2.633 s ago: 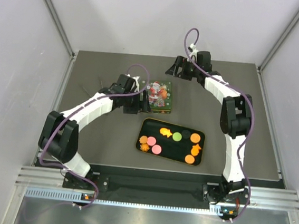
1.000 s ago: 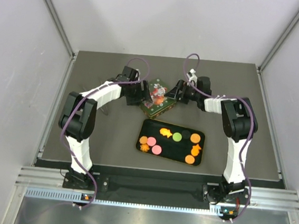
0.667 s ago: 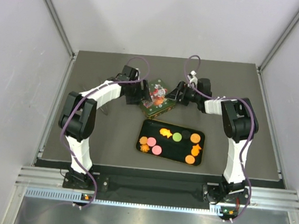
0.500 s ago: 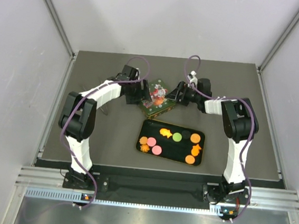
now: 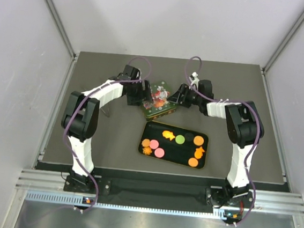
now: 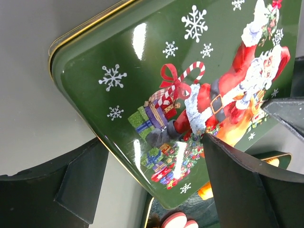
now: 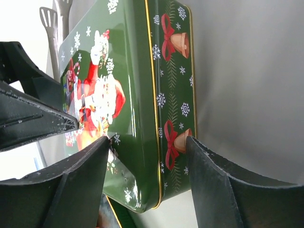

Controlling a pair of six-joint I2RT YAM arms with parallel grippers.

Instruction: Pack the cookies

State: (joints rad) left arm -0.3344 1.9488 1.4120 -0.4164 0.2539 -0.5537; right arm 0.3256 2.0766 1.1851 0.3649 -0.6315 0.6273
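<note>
From above, you see the cookies (image 5: pixel 179 139) lying on a black tray (image 5: pixel 183 152) on the surface (image 5: pixel 240 95), orange, pink and green pieces spread between the two arms. Just beyond the tray sits the green Santa tin (image 5: pixel 158 101), turned cornerwise, with the left tool (image 5: pixel 144 94) at its left side and the right tool (image 5: pixel 176 96) at its right. In your left wrist view, the two dark fingers (image 6: pixel 76 190) stand wide, one on each side of a corner of the tin, and they bear on it, grasping it; a pink cookie shows below the tin's edge. In your right wrist view, the fingers (image 7: pixel 223 190) straddle the tin's gold rim, one over the Santa lid and one beside the bell-printed wall. You cannot tell whether they have clenched on it.
</note>
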